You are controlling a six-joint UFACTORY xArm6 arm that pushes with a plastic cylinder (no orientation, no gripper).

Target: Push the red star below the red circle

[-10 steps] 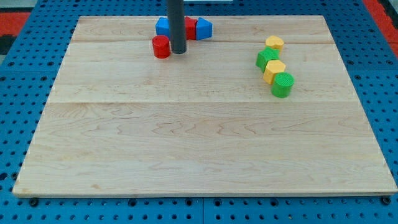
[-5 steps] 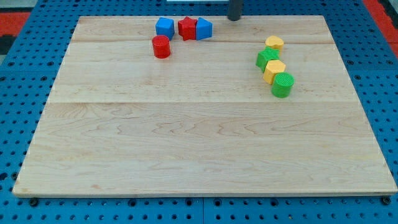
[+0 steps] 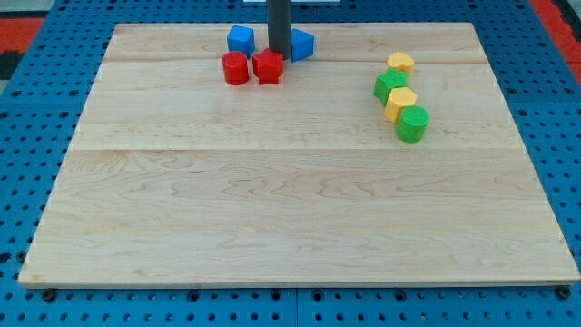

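With no claw to open or shut, my tip (image 3: 279, 54) sits just above the red star (image 3: 268, 66), which lies beside the red circle (image 3: 235, 68); an off-centre push could knock that circle away.

A pale wood bench (image 3: 300, 218) fills most of the view. A blue board (image 3: 18, 182) full of small holes lies under it. Red patches (image 3: 23, 32) show at 10 and 2 o'clock.
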